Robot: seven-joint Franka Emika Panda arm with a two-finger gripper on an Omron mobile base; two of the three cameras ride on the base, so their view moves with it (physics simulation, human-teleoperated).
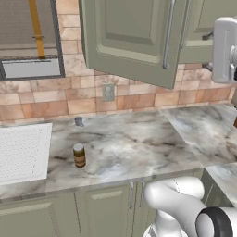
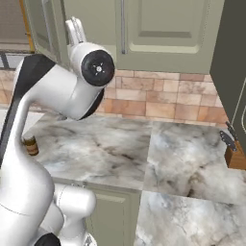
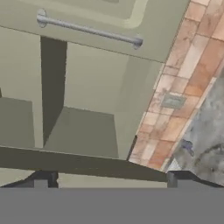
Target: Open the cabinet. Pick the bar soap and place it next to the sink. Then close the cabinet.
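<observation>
The cabinet (image 1: 134,37) has its left door swung out over the marble tabletop (image 1: 125,143), the long silver handle (image 1: 169,34) standing upright along its free edge. In the hand view the end effector (image 3: 109,180) spreads wide, both dark fingertips (image 3: 41,179) far apart and nothing between them, touching nothing. It looks into the cabinet's inside (image 3: 78,109): bare green walls and a shelf, with the closed right door and its bar handle lying across the top of that view. The bar soap I cannot make out on what shows of the shelves. Down on the tabletop, the brown jar (image 1: 79,155) stands upright just beside the white sink (image 1: 23,150). A grey wall outlet (image 1: 108,92) sits in the brick backsplash (image 1: 139,99) below the door.
</observation>
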